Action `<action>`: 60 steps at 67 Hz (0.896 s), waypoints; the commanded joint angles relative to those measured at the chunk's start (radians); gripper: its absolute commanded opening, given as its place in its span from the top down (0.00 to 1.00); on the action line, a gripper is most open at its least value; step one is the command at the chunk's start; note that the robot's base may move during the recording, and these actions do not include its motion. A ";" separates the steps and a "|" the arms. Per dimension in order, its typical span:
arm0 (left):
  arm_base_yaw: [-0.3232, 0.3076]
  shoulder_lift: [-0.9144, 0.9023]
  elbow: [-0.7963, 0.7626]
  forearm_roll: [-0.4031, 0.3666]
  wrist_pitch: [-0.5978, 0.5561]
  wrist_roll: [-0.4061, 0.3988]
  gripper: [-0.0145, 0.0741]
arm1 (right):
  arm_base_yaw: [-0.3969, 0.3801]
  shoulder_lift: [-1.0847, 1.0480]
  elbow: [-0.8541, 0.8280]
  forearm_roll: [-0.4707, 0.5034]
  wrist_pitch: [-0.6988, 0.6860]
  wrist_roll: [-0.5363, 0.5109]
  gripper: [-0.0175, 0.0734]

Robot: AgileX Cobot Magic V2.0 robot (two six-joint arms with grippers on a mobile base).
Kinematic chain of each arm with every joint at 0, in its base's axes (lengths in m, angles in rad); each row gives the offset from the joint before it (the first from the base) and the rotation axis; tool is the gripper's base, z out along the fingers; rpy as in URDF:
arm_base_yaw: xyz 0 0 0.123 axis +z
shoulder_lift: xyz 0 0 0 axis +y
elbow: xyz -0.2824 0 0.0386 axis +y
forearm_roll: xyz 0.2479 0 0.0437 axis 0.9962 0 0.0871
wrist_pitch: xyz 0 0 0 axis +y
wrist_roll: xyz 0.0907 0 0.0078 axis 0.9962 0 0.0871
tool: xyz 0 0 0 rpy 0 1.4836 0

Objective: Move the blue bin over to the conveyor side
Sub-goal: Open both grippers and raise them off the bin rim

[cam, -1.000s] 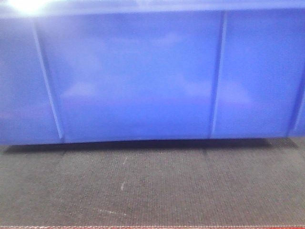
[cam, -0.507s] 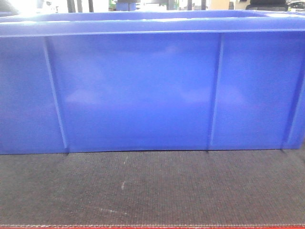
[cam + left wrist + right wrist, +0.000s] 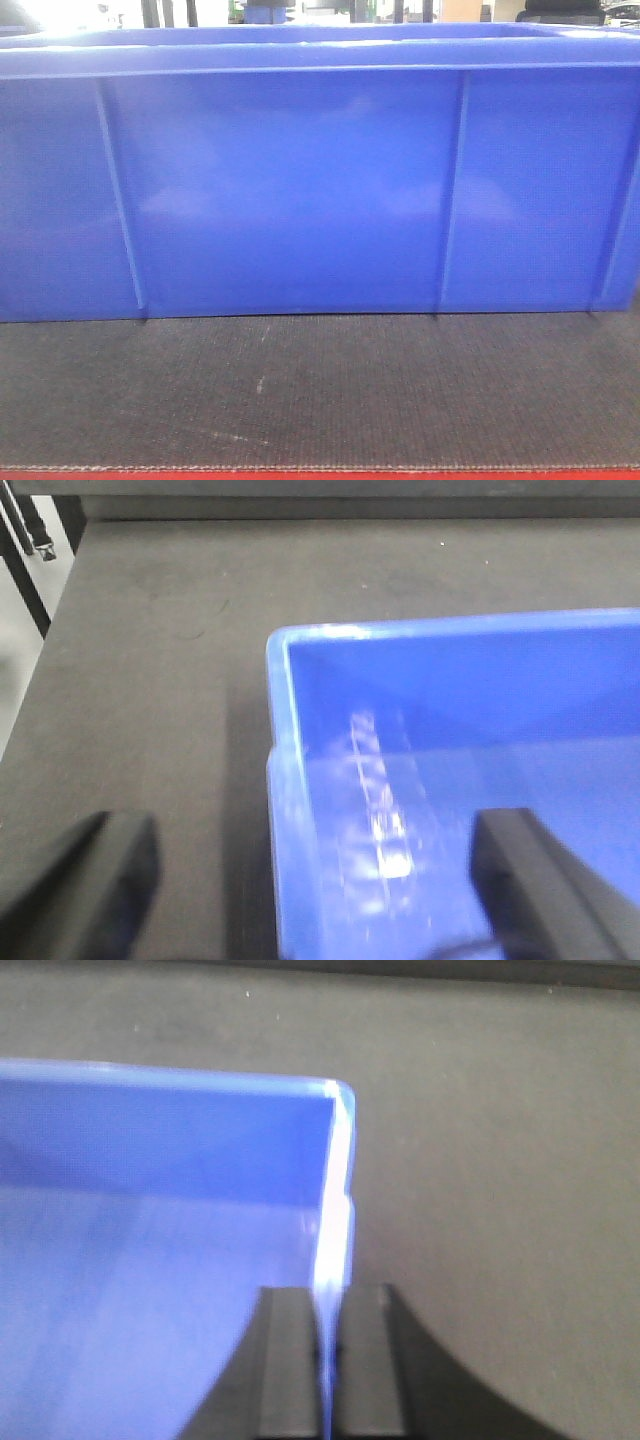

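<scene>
The blue bin fills the front view and rests on the dark grey conveyor belt, behind the belt's red edge frame. In the left wrist view my left gripper is open; its fingers straddle the bin's left wall, one outside and one inside, without touching it. In the right wrist view my right gripper is shut on the bin's right wall, one finger on each side of the rim.
Grey belt surface lies beside the bin on the left and on the right. A black stand leg and pale floor show past the belt's left edge. Dark posts and a small blue object stand behind the bin.
The bin has come down in the front view: a second ago it hung higher with a shadow gap beneath, and now its base sits on the belt. Nothing has moved in the last half second.
</scene>
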 commanded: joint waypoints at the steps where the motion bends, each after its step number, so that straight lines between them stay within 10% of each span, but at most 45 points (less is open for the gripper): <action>1: -0.001 -0.089 0.111 0.005 -0.057 0.002 0.47 | -0.004 -0.087 0.122 -0.012 -0.069 -0.012 0.89; 17: -0.001 -0.340 0.460 0.005 -0.196 0.002 0.87 | -0.004 -0.364 0.548 -0.012 -0.313 -0.019 0.89; 40: -0.001 -0.713 0.821 0.013 -0.414 0.002 0.86 | -0.004 -0.812 0.989 -0.014 -0.610 -0.035 0.89; 60: -0.001 -0.946 0.904 0.016 -0.448 0.002 0.86 | -0.004 -1.018 1.052 -0.014 -0.649 -0.035 0.89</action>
